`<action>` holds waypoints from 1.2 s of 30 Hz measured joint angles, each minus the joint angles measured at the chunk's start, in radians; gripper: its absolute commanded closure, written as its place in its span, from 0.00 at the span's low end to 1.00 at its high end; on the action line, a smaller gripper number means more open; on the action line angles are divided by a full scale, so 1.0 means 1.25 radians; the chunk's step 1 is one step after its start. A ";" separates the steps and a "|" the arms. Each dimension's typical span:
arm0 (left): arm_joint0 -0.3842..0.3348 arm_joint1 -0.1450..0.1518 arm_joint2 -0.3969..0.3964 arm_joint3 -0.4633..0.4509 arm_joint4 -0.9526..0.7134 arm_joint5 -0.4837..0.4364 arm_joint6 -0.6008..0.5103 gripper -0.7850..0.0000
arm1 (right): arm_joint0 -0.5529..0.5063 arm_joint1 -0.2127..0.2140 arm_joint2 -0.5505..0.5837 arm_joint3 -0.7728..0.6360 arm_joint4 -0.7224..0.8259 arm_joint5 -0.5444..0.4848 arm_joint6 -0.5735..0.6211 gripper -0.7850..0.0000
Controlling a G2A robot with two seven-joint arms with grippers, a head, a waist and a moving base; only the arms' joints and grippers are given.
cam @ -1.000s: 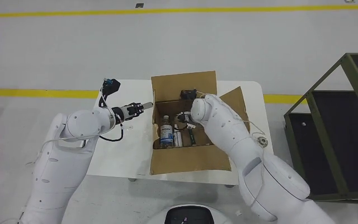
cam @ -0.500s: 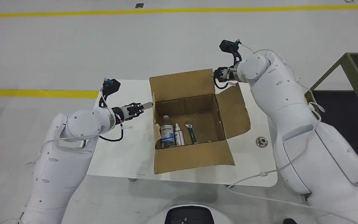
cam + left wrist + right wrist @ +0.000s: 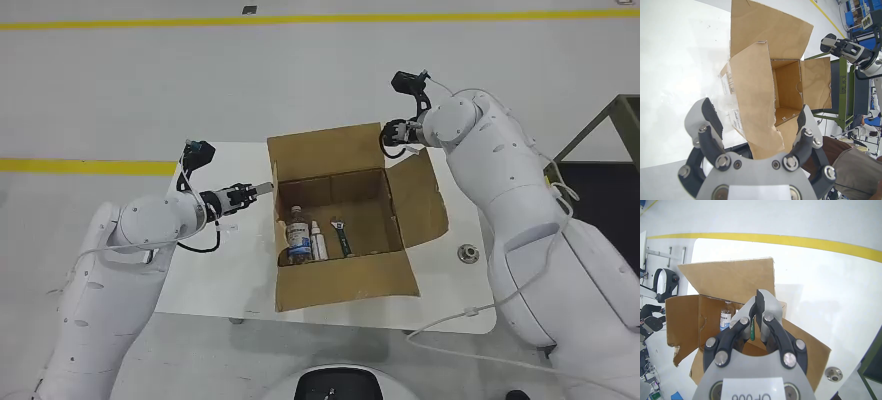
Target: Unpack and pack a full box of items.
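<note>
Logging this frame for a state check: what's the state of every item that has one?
cardboard box: open, flaps up or folded out.
left gripper: jaws open, at the box's side flap.
right gripper: jaws shut, empty, above the box's far corner.
bottle: cap on, inside the box.
wrench: inside the box, ungripped.

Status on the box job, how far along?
Done: box flaps are open. In hand: nothing; left claw open at the left flap, right claw shut and empty above the far right corner. Left: nothing to pack; bottle, small bottle and wrench sit inside, already packed back.
</note>
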 measured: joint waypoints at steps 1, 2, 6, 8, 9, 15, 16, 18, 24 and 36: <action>0.000 0.000 0.000 0.000 0.000 0.000 0.000 0.00 | 0.000 0.000 0.000 0.000 0.000 0.000 0.000 0.76; 0.000 0.000 0.000 0.000 0.000 0.000 0.000 0.00 | 0.000 0.000 0.000 0.000 0.000 0.000 0.000 0.74; 0.000 0.000 0.000 0.000 0.000 0.000 0.000 0.00 | 0.000 0.000 0.000 0.000 0.000 0.000 0.000 1.00; 0.000 0.000 0.000 0.000 0.000 0.000 0.000 0.00 | 0.000 0.000 0.000 0.000 0.000 0.000 0.000 1.00; 0.000 0.000 0.000 0.000 0.000 0.000 0.000 0.00 | -0.002 0.000 0.000 -0.001 0.000 0.002 -0.002 1.00; 0.000 0.000 0.000 0.000 0.000 0.000 0.000 0.00 | -0.032 0.007 0.000 -0.073 -0.011 0.003 -0.055 1.00; 0.002 0.000 -0.001 0.000 -0.002 -0.002 0.003 0.00 | -0.034 0.009 0.000 -0.082 -0.013 0.001 -0.058 1.00; 0.014 0.000 -0.005 -0.004 -0.007 -0.011 0.029 0.00 | -0.041 0.014 0.003 -0.102 -0.014 0.000 -0.072 1.00; 0.029 0.001 -0.022 -0.022 -0.003 -0.013 0.096 0.00 | -0.066 0.035 0.019 -0.169 -0.017 -0.047 -0.196 1.00; 0.033 0.002 -0.026 -0.023 -0.002 -0.011 0.107 0.00 | -0.135 0.108 0.051 -0.383 -0.134 -0.003 -0.328 1.00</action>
